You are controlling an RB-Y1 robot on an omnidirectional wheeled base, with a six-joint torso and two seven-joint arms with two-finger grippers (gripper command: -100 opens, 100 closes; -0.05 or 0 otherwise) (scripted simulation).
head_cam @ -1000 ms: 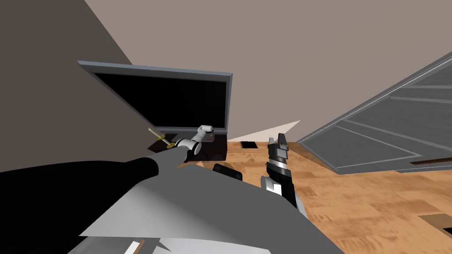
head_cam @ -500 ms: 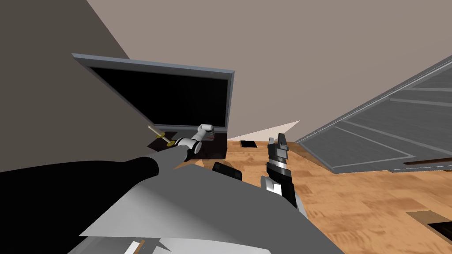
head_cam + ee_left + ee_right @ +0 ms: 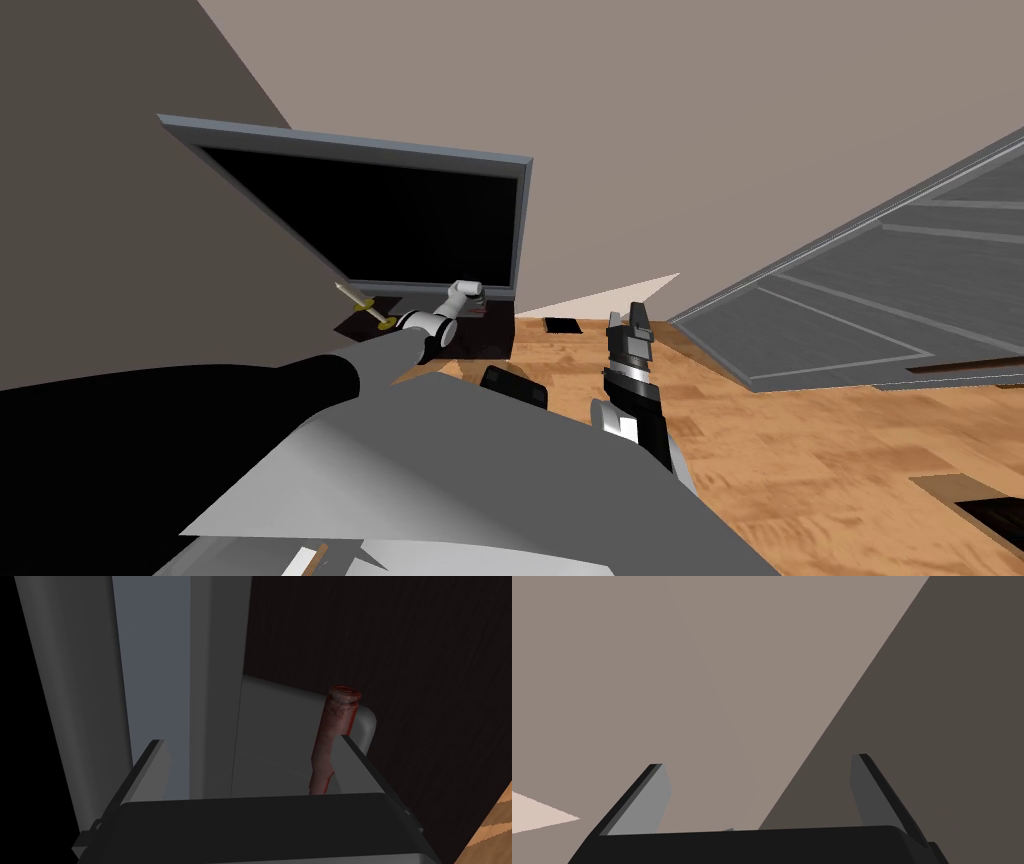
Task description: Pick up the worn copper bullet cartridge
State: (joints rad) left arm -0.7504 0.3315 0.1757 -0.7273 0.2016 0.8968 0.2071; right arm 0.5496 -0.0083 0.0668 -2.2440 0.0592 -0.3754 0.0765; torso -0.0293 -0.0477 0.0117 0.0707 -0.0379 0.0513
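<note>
As the left gripper (image 3: 250,743), at eleven o'clock, gapes short of the cartridge (image 3: 332,736), the grasp needs centring, then clenching; right gripper (image 3: 627,315) idles agape.

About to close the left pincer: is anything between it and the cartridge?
Nothing visible. The reddish cartridge lies beyond the open left pincer, partly behind one finger, on a grey slab.
</note>
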